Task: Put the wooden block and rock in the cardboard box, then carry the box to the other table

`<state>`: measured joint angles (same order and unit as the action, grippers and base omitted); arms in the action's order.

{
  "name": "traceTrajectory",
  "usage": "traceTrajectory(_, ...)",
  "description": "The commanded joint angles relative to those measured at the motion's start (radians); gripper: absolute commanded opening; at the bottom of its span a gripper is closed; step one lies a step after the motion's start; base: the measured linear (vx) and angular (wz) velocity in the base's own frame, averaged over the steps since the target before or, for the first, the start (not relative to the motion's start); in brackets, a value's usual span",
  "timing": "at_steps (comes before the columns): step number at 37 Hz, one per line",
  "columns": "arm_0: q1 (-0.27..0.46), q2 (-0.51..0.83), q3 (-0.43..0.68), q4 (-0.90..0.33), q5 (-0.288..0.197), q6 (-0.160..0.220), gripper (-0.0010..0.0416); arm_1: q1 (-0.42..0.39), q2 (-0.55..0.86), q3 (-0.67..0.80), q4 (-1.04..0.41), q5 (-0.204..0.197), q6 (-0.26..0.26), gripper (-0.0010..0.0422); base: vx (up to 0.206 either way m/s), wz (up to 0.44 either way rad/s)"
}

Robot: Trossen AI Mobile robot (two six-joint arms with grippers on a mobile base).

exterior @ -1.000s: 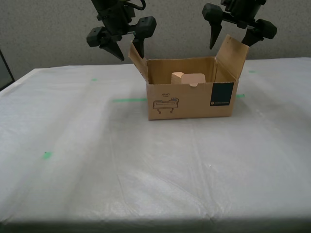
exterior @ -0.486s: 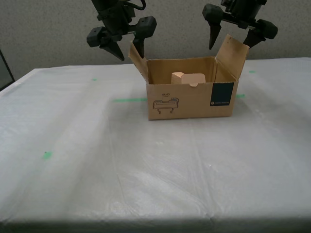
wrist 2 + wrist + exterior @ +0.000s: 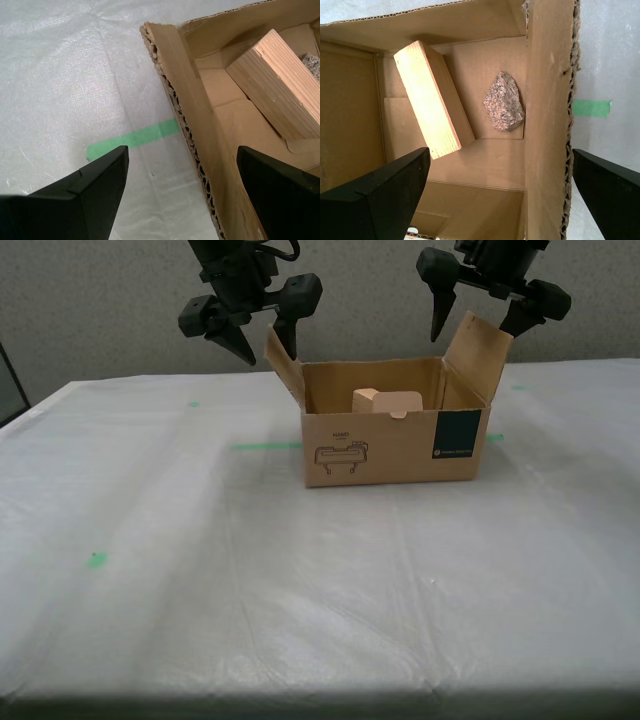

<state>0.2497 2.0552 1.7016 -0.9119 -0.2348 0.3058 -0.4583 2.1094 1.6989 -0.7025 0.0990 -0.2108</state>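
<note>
**Exterior view.** The cardboard box (image 3: pixel 390 450) sits on the other table (image 3: pixel 300 590), at about 12 o'clock from the table's middle. A green tape strip (image 3: pixel 265 446) lies on the film at the box's 9 o'clock. My second gripper (image 3: pixel 268 352) hangs over the flap at the box's 9 o'clock and my first gripper (image 3: pixel 475 330) over the flap at 3 o'clock. Both have their fingers spread wide and grasp nothing. The wooden block (image 3: pixel 388 402) shows above the front wall, inside the box. The rock is hidden here.

I judge the box loaded and set down, so the step is to clear the flaps. Each gripper should rise straight up, jaws wide, so that neither finger drags a flap and shifts the box.

**Second wrist view.** My second gripper (image 3: pixel 180 200) straddles the corrugated flap edge without touching it. The block (image 3: pixel 280 85) and a sliver of the rock (image 3: pixel 312 62) lie beyond it.

**First wrist view.** My first gripper (image 3: pixel 500 195) likewise straddles its flap. The block (image 3: pixel 432 100) lies flat on the box floor, its long axis skewed to the walls and one end pointing toward a corner. The rock (image 3: pixel 504 101) rests just beside it, apart, near the flap wall.
</note>
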Motion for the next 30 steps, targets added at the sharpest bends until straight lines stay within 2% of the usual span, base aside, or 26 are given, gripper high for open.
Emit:
traceTrajectory(1,0.0,-0.001,0.001,0.001,0.0,-0.002,0.0388,-0.001,-0.001,0.001,-0.002,-0.002,-0.002,0.0293,0.0,0.0)
traceTrajectory(10,0.0,-0.001,0.001,0.012,0.0,-0.002,0.0388,0.0,-0.001,0.001,-0.002,-0.002,0.002,0.0293,0.0,0.0)
traceTrajectory(13,0.0,-0.001,0.001,0.016,0.0,0.0,0.0388,0.0,-0.001,0.001,-0.002,-0.002,-0.018,0.0293,0.0,0.0)
traceTrajectory(14,0.0,-0.001,0.001,0.02,0.0,0.01,0.0388,-0.001,-0.001,0.001,-0.003,-0.001,-0.017,0.0293,0.0,0.0)
traceTrajectory(21,0.0,-0.002,0.001,0.022,0.0,0.008,0.0388,-0.001,-0.002,0.007,-0.006,-0.001,-0.019,0.0293,0.0,0.0)
traceTrajectory(30,0.0,-0.048,0.001,0.013,0.001,0.004,0.0388,-0.002,-0.071,0.008,-0.034,-0.001,-0.018,0.0293,0.0,0.0)
